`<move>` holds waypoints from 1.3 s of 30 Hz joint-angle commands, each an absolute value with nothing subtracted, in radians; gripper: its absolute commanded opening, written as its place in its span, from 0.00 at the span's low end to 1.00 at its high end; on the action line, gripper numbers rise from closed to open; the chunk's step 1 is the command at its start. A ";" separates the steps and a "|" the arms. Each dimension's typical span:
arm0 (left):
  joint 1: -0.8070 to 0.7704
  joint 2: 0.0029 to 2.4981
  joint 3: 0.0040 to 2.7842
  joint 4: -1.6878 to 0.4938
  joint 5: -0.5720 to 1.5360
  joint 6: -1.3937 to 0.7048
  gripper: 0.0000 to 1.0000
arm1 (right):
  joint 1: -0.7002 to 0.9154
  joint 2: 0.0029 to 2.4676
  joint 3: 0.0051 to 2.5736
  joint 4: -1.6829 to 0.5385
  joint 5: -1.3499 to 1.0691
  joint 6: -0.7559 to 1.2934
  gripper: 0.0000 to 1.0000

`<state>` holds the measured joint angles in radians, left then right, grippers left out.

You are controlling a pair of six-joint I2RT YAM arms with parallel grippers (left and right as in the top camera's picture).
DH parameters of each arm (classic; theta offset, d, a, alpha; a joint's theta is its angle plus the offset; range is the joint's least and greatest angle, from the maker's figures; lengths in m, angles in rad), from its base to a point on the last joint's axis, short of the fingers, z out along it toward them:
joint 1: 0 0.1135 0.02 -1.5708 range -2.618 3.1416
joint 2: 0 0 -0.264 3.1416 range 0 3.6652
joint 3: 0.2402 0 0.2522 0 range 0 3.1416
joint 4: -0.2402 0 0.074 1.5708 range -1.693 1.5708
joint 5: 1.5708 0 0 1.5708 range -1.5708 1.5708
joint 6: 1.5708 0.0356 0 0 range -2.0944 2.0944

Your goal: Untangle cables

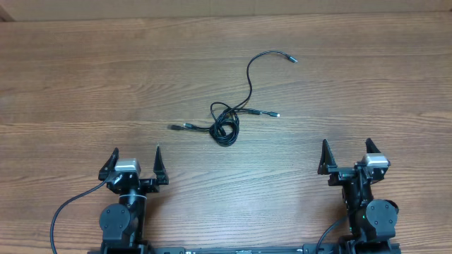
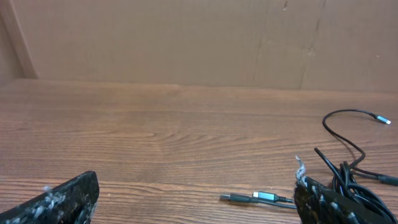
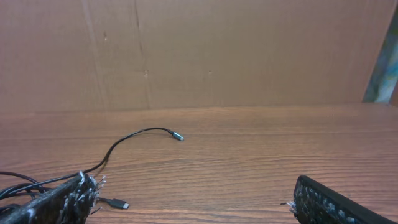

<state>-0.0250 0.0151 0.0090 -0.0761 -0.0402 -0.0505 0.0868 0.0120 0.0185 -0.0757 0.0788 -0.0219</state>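
The cables [image 1: 224,127] lie on the wooden table [image 1: 85,70], a little left of its middle and well out in front of both arms. They are thin black cords bunched into a small looped knot. From the knot one long cord runs away to the far side, bends to the right and ends in a small plug [image 1: 292,59]. A shorter end reaches right to another plug [image 1: 275,113], and a pair of connectors [image 1: 174,126] pokes out to the left.

The left gripper [image 1: 136,154] sits at the near edge, to the near left of the knot, jaws spread wide with nothing between them. The right gripper [image 1: 346,144] sits at the near right, also wide apart and holding nothing. Neither touches the cords.

From the left wrist, the bundle [image 2: 348,171] shows just past the right finger [image 2: 329,202], with a silver-tipped plug [image 2: 236,198] lying on the wood to its left. From the right wrist, the long cord [image 3: 124,140] arcs across the table at the left. A brown cardboard wall [image 3: 199,50] stands behind the far edge. A thicker black wire [image 1: 62,212] loops off the left gripper.
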 commanded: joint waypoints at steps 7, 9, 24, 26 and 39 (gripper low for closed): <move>-0.027 0.005 0.005 -0.075 -0.033 -0.060 1.00 | 0.093 0.003 0.008 -0.074 0.085 -0.014 1.00; -0.027 0.005 0.005 -0.075 -0.033 -0.060 1.00 | 0.093 0.003 0.008 -0.074 0.086 -0.014 1.00; -0.027 0.005 0.032 -0.048 -0.024 -0.057 0.99 | 0.093 0.003 0.008 -0.074 0.085 -0.014 1.00; -0.027 0.005 0.101 -0.070 0.015 -0.056 1.00 | 0.093 0.003 0.008 -0.074 0.085 -0.014 1.00; -0.027 0.106 0.796 -0.656 0.164 -0.057 1.00 | 0.093 0.003 0.008 -0.074 0.086 -0.014 1.00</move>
